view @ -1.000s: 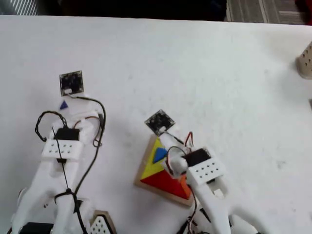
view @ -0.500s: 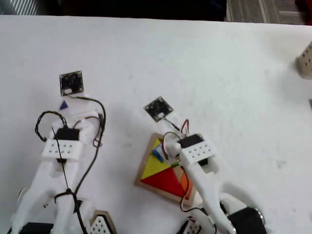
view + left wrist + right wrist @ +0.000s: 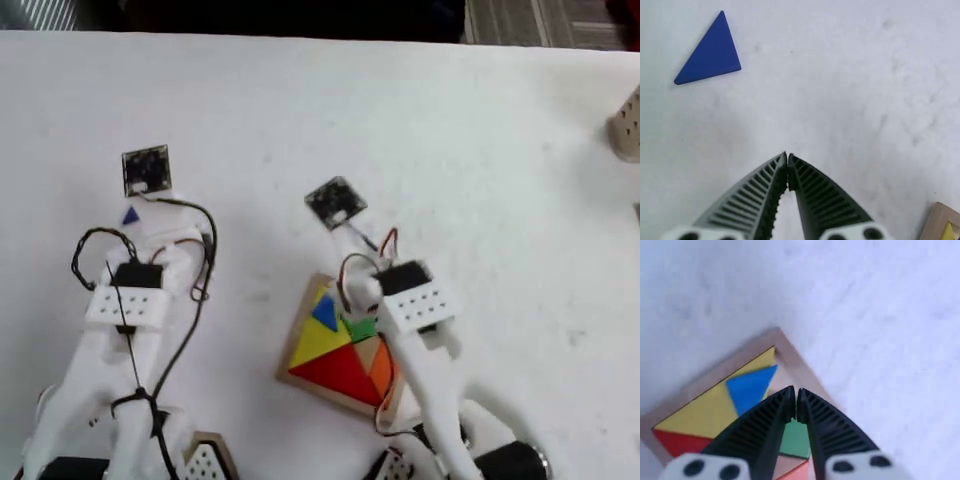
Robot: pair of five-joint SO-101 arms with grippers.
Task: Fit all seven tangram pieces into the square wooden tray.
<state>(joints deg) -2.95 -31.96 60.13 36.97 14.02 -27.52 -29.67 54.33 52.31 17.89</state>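
Swinging off the square wooden tray point(image 3: 330, 397), our right gripper point(image 3: 795, 390) hangs over its corner pinched shut and empty, at least five pieces seated, while one loose blue triangle point(image 3: 710, 52) waits well apart from the tray near our closed, empty left gripper point(image 3: 787, 159).

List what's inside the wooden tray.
Yellow triangle, red triangle, blue triangle, green piece and orange piece lie in the tray. The right arm covers its right side, so any other pieces there can't be seen.
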